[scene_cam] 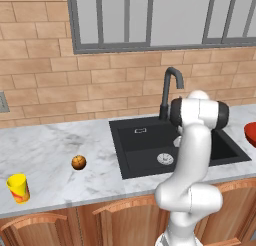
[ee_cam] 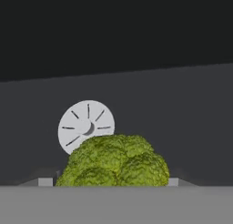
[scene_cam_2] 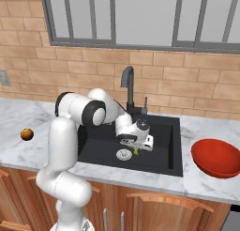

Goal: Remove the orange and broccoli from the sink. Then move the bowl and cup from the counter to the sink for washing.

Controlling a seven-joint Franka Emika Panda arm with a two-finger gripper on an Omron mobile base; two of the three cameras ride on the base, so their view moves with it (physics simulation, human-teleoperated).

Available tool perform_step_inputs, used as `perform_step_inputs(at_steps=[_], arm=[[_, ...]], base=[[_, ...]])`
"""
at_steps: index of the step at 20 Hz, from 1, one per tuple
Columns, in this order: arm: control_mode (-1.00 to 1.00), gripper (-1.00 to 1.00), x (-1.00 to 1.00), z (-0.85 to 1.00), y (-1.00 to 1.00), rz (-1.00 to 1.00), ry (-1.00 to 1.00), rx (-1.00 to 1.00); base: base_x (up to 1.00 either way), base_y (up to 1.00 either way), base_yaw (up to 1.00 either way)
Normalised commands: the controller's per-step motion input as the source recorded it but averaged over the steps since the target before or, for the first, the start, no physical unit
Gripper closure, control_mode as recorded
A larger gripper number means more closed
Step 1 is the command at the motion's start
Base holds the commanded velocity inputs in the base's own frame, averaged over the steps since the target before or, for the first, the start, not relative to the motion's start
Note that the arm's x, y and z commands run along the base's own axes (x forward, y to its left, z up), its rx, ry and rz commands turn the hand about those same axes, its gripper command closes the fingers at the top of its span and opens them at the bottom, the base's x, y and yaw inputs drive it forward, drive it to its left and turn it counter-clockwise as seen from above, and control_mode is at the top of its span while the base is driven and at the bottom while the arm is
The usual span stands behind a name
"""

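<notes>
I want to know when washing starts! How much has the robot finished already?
Done: the orange sits on the counter, out of the sink. Now: the open gripper is down in the sink around the broccoli, not yet lifted. Left: the bowl and cup wait on the counter.

No text, label, brand, number or sign can be read anywhere. The yellow cup (scene_cam: 18,188) on the worktop (scene_cam: 50,155) has red-orange marks on its side, but they form no letters. The round white drain (ee_cam: 85,125) in the sink (scene_cam_2: 159,165) has thin dark radial slits, no writing. The hand above the sink has a small round dark mark, too small to read.
</notes>
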Motion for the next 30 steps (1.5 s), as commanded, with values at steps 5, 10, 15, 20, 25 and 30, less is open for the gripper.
perform_step_inputs(at_steps=[5, 10, 15, 20, 25, 30], arm=[[-1.0, 1.0, -0.08, 0.39, 0.08, 0.01, -0.28, -0.01], [-1.0, 1.0, -0.12, 0.35, 0.06, 0.0, -0.21, -0.02], [-1.0, 1.0, -0.05, 0.43, 0.04, 0.0, -0.05, -0.12], [-1.0, 1.0, -0.01, 0.54, 0.05, 0.0, 0.0, -0.14], [-1.0, 1.0, -0.1, 0.52, 0.02, 0.0, 0.0, -0.1], [-1.0, 1.0, -0.19, 0.48, 0.0, 0.0, 0.0, -0.06]], base=[[0.0, 0.0, 0.0], [0.0, 0.0, 0.0], [0.0, 0.0, 0.0], [0.0, 0.0, 0.0], [0.0, 0.0, 0.0], [0.0, 0.0, 0.0]])
